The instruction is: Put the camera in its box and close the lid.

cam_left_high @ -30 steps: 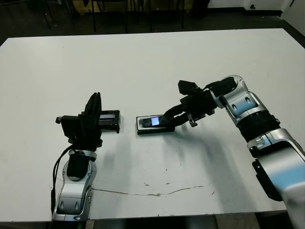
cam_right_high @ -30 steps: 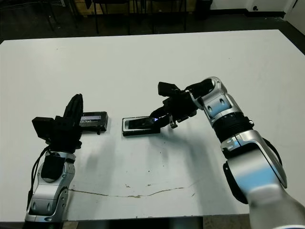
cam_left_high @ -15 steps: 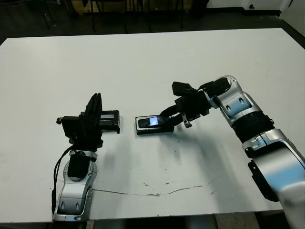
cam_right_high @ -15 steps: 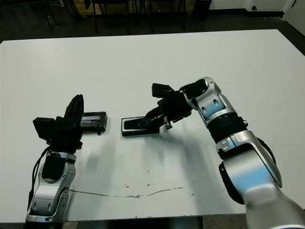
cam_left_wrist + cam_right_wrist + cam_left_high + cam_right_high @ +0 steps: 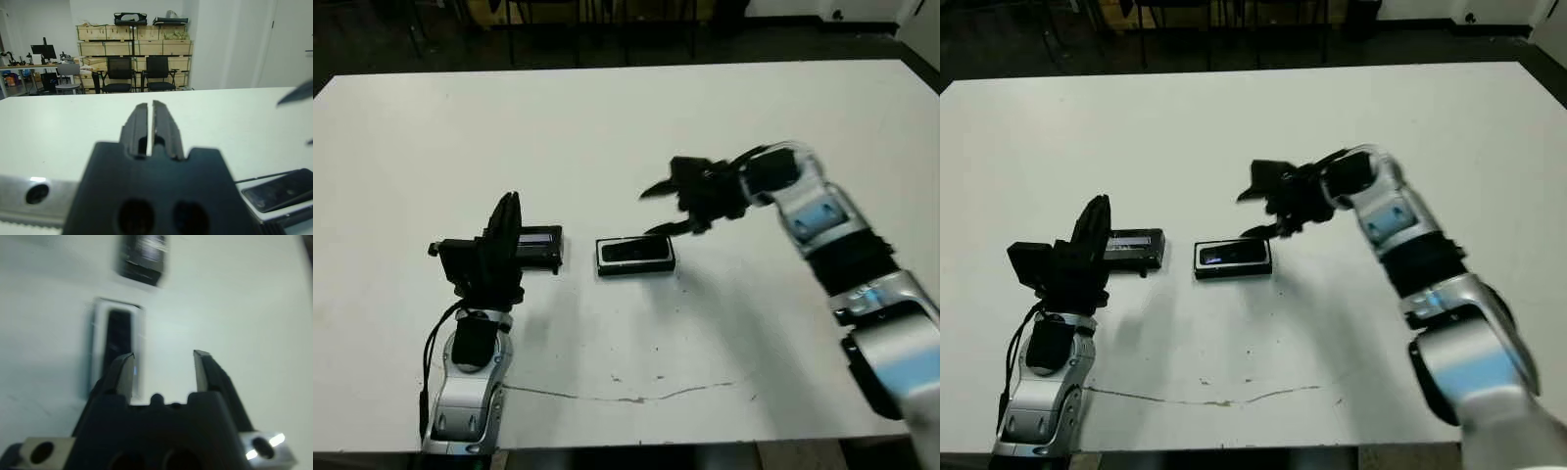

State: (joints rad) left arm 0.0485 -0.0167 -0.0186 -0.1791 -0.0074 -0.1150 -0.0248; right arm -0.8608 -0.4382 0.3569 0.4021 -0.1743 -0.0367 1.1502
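The box (image 5: 635, 255), a shallow black tray with a white lining, lies at the table's middle. The slim black camera (image 5: 1231, 258) lies flat inside it, its small bluish screen showing. My right gripper (image 5: 648, 212) hovers open just above and behind the box's right end, holding nothing. In the right wrist view the camera (image 5: 115, 338) sits in the box (image 5: 98, 350) beyond the spread fingertips (image 5: 126, 369). The flat black lid (image 5: 537, 247) lies on the table left of the box. My left gripper (image 5: 510, 217) points forward, about level, beside the lid, shut and empty.
The white table (image 5: 636, 127) stretches wide behind the things. A thin crack line (image 5: 636, 397) runs across it near the front edge. Chairs (image 5: 137, 73) and shelves stand beyond the table in the left wrist view.
My right gripper has let go of the camera, opened and lifted back from the box. The camera, tilted before, now lies flat in the box. The left arm has not moved.
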